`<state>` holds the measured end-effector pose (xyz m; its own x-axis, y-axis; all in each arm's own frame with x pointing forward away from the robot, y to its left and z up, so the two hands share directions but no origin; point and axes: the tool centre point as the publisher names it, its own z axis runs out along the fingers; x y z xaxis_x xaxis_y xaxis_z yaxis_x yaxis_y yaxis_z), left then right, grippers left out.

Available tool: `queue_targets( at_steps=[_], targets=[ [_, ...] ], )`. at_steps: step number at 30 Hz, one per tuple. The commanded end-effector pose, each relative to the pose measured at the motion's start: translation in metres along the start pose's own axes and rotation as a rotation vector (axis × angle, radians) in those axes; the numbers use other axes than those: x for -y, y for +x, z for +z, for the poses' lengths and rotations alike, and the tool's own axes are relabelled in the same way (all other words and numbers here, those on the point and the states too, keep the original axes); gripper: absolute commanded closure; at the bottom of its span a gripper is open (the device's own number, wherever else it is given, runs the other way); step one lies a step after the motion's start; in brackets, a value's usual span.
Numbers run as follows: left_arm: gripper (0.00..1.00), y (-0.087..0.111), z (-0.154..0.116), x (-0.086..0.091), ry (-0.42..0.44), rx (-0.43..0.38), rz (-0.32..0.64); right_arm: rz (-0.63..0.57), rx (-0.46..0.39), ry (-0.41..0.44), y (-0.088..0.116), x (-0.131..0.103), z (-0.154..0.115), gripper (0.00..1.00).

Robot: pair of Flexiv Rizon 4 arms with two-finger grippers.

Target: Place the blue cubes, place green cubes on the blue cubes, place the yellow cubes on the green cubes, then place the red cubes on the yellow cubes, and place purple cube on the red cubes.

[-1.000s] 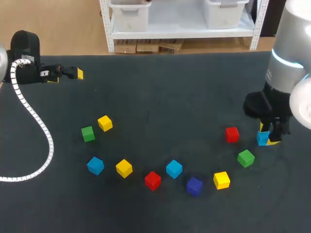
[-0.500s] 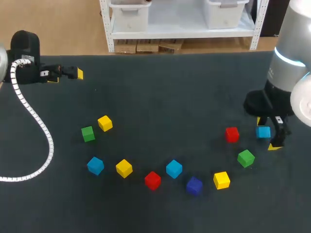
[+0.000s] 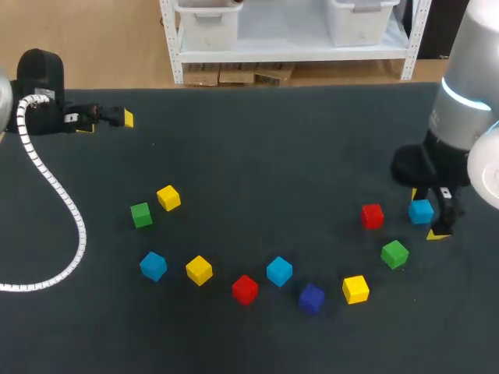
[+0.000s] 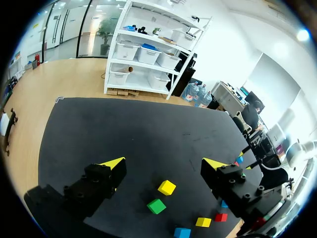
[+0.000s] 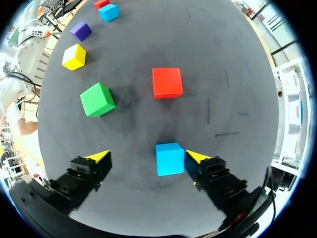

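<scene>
Near the right side of the table (image 3: 273,156), the blue cube (image 3: 421,210) rests on the dark surface between the fingers of the right tool (image 3: 428,215), which stand wide apart. In the right wrist view the cube sits just beside one yellow tip (image 5: 194,156), and whether they touch cannot be told. The other tip is well apart from it, so the tool holds nothing.

A red cube (image 3: 373,216) lies near it toward the middle, and a green cube (image 3: 394,253) lies nearer the robot. Bare table stretches from the blue cube to the far edge.

The right arm (image 3: 460,101) comes in from the right and points its tool steeply down. The left arm (image 3: 39,86) is held well above the table at the far left, and the left tool (image 3: 117,118) is also wide and holds nothing.

Against a second ago, the right tool's fingers have spread. The blue cube sits slightly farther from the robot, and the left arm has not moved.
</scene>
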<state>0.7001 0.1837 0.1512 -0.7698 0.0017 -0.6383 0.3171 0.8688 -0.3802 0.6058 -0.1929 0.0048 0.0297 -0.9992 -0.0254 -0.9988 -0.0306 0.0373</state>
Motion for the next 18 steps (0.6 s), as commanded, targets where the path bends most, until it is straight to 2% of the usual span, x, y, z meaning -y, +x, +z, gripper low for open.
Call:
queue_targets(
  at_steps=[1,2,4,5,6,13,18],
  targets=[
    [0.00,0.001,0.000,-0.001,0.005,0.004,0.001,0.004,-0.008,0.006,-0.001,0.003,0.007,0.50],
    [0.00,0.001,0.000,-0.001,0.005,0.004,0.001,0.004,-0.009,0.007,-0.001,0.003,0.008,0.51],
    [0.00,0.001,0.000,-0.001,0.005,0.004,0.001,0.011,-0.015,0.016,-0.001,0.005,0.009,0.64],
    [0.00,0.001,0.000,-0.001,0.005,0.004,0.001,0.011,-0.016,0.017,0.000,0.006,0.008,0.87],
    [0.00,0.001,0.000,-0.001,0.005,0.004,0.001,0.012,-0.015,0.021,0.000,0.006,0.007,1.00],
    [0.00,0.001,0.000,-0.001,0.005,0.004,0.001,0.031,-0.025,0.045,0.002,0.010,-0.002,1.00],
    [0.00,0.001,0.000,-0.001,0.005,0.004,0.001,0.051,-0.009,0.056,-0.009,0.017,-0.024,1.00]
  ],
)
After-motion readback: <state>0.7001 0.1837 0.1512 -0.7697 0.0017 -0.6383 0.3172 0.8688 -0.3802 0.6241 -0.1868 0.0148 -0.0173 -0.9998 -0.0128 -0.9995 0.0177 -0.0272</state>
